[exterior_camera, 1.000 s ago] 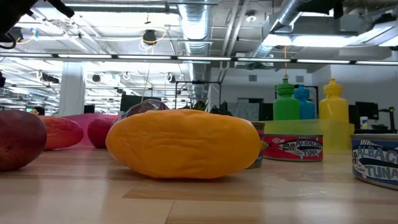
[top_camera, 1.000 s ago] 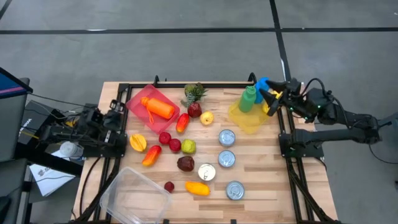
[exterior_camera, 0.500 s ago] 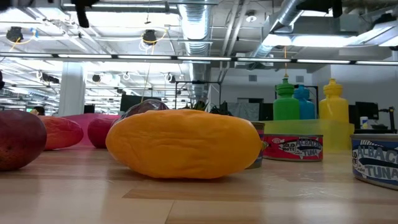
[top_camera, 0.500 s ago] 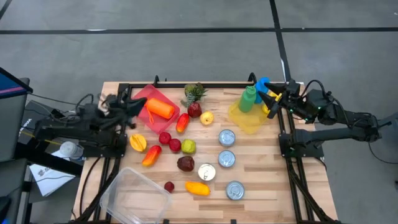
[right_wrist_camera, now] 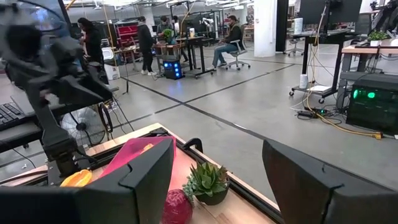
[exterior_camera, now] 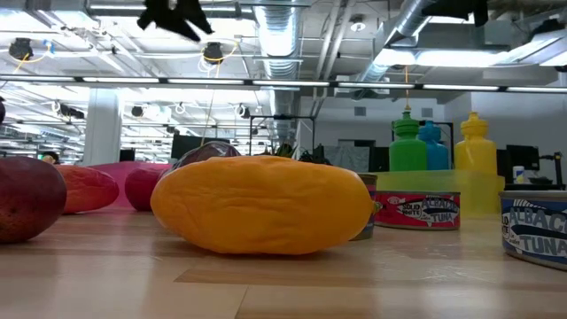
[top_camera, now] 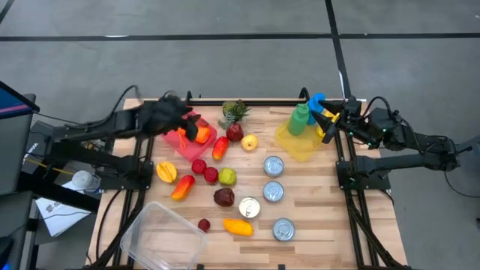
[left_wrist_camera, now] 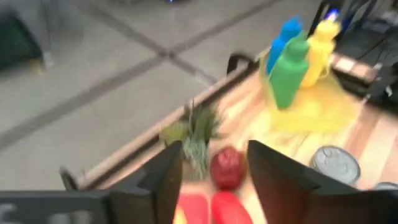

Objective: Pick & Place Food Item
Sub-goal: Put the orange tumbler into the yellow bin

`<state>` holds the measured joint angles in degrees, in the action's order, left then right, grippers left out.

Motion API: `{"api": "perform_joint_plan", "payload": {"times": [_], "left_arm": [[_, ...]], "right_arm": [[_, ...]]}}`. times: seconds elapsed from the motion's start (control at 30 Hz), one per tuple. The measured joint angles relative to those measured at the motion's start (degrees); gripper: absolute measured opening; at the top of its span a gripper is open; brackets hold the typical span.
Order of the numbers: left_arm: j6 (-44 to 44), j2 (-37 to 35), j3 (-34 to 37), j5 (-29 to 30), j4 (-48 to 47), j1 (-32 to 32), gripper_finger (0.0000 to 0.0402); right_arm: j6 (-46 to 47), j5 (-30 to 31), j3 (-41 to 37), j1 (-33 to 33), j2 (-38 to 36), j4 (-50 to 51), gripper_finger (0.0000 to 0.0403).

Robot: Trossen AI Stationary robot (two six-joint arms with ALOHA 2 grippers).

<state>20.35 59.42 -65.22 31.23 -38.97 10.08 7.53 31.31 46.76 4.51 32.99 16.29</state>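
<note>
Many food items lie on the wooden table: an orange bottle [top_camera: 196, 133] in the pink tray [top_camera: 174, 133], a red-orange pepper [top_camera: 220, 148], a dark red fruit [top_camera: 235, 133], tomatoes [top_camera: 199, 166], a green apple [top_camera: 227, 177] and an orange mango [top_camera: 238, 226], which fills the low view [exterior_camera: 261, 206]. My left gripper [top_camera: 184, 120] hangs open above the pink tray's far side, slanting down and touching nothing; its wrist view [left_wrist_camera: 214, 180] looks past the fingers at the dark red fruit [left_wrist_camera: 227, 167]. My right gripper [top_camera: 334, 116] waits open and level at the far right edge, empty [right_wrist_camera: 214, 186].
A yellow tray [top_camera: 301, 141] with green, blue and yellow bottles stands far right. Several tuna cans [top_camera: 273, 191] lie right of centre. A potted succulent [top_camera: 235, 112] sits at the far edge. A clear plastic container [top_camera: 163, 236] lies near left. People stand in the room beyond [right_wrist_camera: 146, 37].
My left arm has swung out from beside the table's left edge, sinking and reaching toward the far right until its gripper hangs over the pink tray. The gripper has tipped a long way on the way. Nothing on the table has moved.
</note>
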Motion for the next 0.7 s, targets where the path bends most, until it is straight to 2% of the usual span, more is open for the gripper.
{"api": "perform_joint_plan", "payload": {"times": [0.1, 0.17, 0.27, 0.47, 0.6, 0.7], "left_arm": [[5.52, 4.23, -2.18, -8.98, -6.52, 6.29, 0.0221], [5.55, 6.74, -2.40, -13.97, -11.05, 9.79, 0.0236], [3.82, 10.00, -2.40, -17.31, -18.24, 14.25, 0.0251], [2.64, 14.30, -2.40, -18.16, -25.25, 22.64, 0.0265], [10.31, 16.21, -2.40, -17.79, -25.08, 27.10, 0.0266], [17.88, 17.32, -2.40, -14.96, -25.11, 29.39, 0.0266]], "right_arm": [[-0.02, 0.00, 0.00, 0.00, -0.02, 0.00, 0.0238], [-0.02, 0.00, 0.00, 0.00, -0.02, 0.31, 0.0238], [0.01, 0.00, 0.00, 0.00, -0.02, 1.74, 0.0238], [0.62, 0.00, -0.04, 0.00, 0.00, 3.23, 0.0238], [0.73, 0.00, -0.04, 0.00, -0.02, 3.21, 0.0238], [1.07, -0.02, -0.04, 0.00, 0.00, 3.21, 0.0238]]}}
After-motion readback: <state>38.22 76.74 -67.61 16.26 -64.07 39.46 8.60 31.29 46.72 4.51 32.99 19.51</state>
